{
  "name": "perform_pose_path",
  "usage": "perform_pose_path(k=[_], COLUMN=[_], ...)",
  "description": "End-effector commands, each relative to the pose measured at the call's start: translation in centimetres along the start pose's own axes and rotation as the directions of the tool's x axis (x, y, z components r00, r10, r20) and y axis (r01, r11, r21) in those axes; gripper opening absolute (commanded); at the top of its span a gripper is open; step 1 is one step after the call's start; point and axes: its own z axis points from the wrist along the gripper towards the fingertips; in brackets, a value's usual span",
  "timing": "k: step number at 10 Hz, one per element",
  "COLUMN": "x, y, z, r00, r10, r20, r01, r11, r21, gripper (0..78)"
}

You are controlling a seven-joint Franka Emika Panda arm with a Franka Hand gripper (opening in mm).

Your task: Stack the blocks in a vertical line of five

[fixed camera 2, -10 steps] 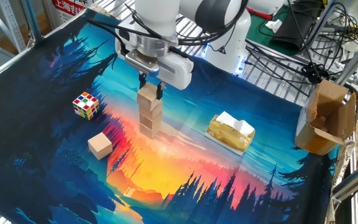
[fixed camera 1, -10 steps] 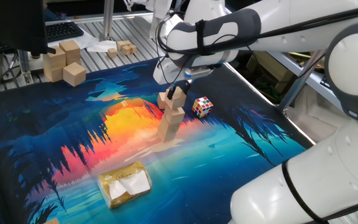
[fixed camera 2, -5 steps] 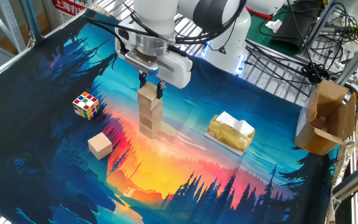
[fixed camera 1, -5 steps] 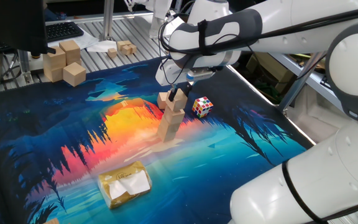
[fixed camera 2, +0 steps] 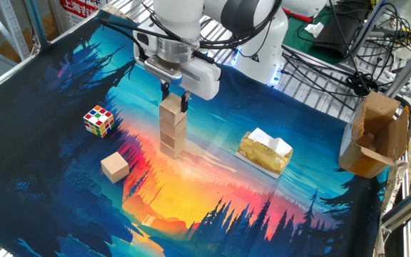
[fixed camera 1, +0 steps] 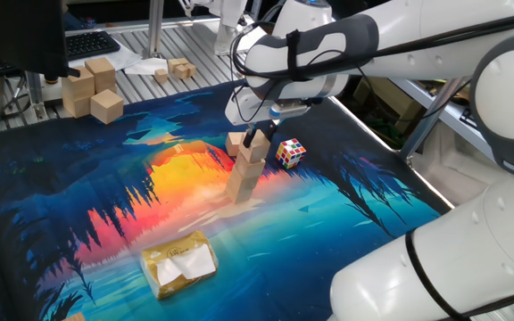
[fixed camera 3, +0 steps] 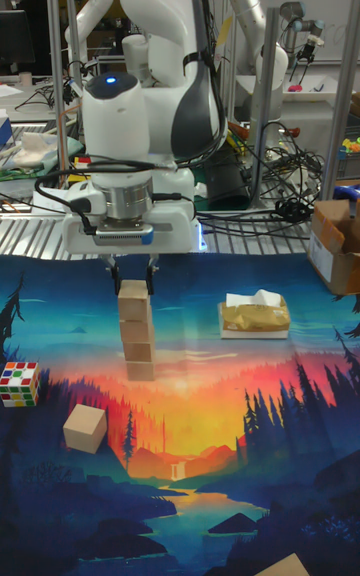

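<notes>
Light-tan wood makes up the tower (fixed camera 3: 136, 332) at the middle of the painted mat (fixed camera 2: 212, 193): four small cubes, one on another, a little uneven down the sides but upright in all three views. The top cube (fixed camera 3: 134, 293) sits square on the third.

What has changed over the last second is small. The gripper (fixed camera 3: 132, 283) has shifted a little and the top cube has moved with it. Its fingers (fixed camera 3: 151, 281) still grip it, one on each side of the cube's upper edge, and from the tall fixed view they look set against the wood. I take that as a hold: the fourth cube is on the tower and the gripper has yet to let go.

That leaves one to go. The last loose cube (fixed camera 2: 115, 167) lies on the mat near the tower, on the side where the multicoloured puzzle cube (fixed camera 2: 98, 120) rests, apart from both. The yellow tissue pack (fixed camera 2: 265, 152) is on the far side, out of the way. The risk, to my eye, is a finger brushing the top cube on the way up.
</notes>
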Motion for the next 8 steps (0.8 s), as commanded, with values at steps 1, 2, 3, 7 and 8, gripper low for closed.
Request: perform_pose_path(k=[1, 2, 3, 7, 8], x=[0.00, 0.04, 0.06, 0.05, 0.09], y=[-0.03, -0.03, -0.04, -0.07, -0.08], z=[-0.06, -0.03, -0.02, 0.03, 0.05], r00=[1.000, 1.000, 1.000, 1.000, 1.000], r10=[0.004, 0.005, 0.007, 0.005, 0.005], r20=[0.003, 0.003, 0.003, 0.001, 0.001], r01=[-0.004, -0.005, -0.007, -0.005, -0.005], r11=[1.000, 1.000, 1.000, 1.000, 1.000], r21=[0.000, -0.001, -0.001, -0.002, -0.002], gripper=[1.3, 1.3, 1.3, 1.3, 1.3])
